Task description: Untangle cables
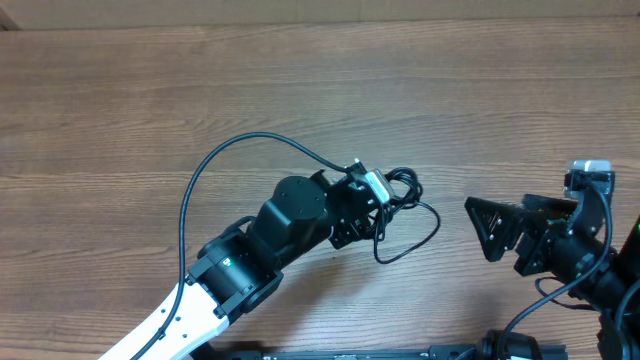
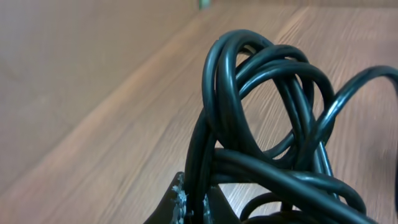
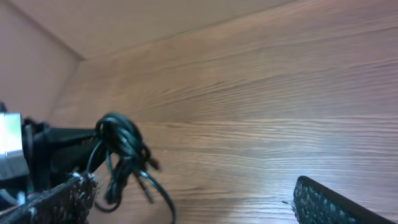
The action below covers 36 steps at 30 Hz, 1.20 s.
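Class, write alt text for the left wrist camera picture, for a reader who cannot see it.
A tangle of glossy black cables fills the close-up, its loops knotted through one another and rising from the left gripper, whose tips are pinched shut on the strands at the bottom edge. Behind it, a wooden table stretches away, blurred.

Worktop: we see a brown wood-grain worktop [image 1: 140, 90], its grain running left to right in the overhead view.
Far edge: we see it meet a plain, paler wall [image 3: 37, 18].
On it: we see a loose loop of the cables [image 1: 403, 188] right of centre; we cannot tell whether it touches the wood.
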### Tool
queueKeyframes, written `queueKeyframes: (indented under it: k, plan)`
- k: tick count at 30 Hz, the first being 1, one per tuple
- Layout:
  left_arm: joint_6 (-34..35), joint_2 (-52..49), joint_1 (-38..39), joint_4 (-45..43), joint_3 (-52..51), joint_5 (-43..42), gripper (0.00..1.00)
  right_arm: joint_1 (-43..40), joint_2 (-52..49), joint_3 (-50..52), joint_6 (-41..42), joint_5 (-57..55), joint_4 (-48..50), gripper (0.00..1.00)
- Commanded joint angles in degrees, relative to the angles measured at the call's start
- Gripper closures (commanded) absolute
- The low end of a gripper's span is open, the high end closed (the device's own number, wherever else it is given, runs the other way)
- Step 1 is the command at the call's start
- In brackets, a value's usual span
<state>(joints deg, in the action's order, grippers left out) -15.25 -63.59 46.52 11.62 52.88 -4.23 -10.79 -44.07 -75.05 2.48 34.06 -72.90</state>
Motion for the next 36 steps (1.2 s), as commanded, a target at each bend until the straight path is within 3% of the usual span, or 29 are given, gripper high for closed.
queueKeyframes:
  k: [1,11,15,21,31,36]
  plan:
    - [-5.14,1.14,0.17,-3.91,1.4,-9.16,0.96,-0.13,-0.22,-1.44,-0.87,10.91,0.76,0.0]
    - [-6.95,1.14,0.17,-6.16,1.4,-14.56,0.96,-0.13,-0.22,-1.44,-0.87,14.25,1.05,0.0]
    - [-10.34,1.11,0.17,-9.66,1.4,-21.64,0.96,-0.13,-0.22,-1.44,-3.1,14.23,1.16,0.0]
    - [-13.51,1.09,0.17,-14.01,1.4,-25.88,0.96,-0.13,-0.22,-1.44,-4.52,14.25,1.27,0.0]
    - [-11.3,1.03,0.17,-19.8,1.4,-25.59,0.96,-0.13,-0.22,-1.44,-10.36,26.27,1.18,0.11]
    - [-11.32,1.03,0.17,-19.91,1.4,-25.59,0.96,-0.13,-0.22,-1.42,-10.32,26.53,1.16,0.26]
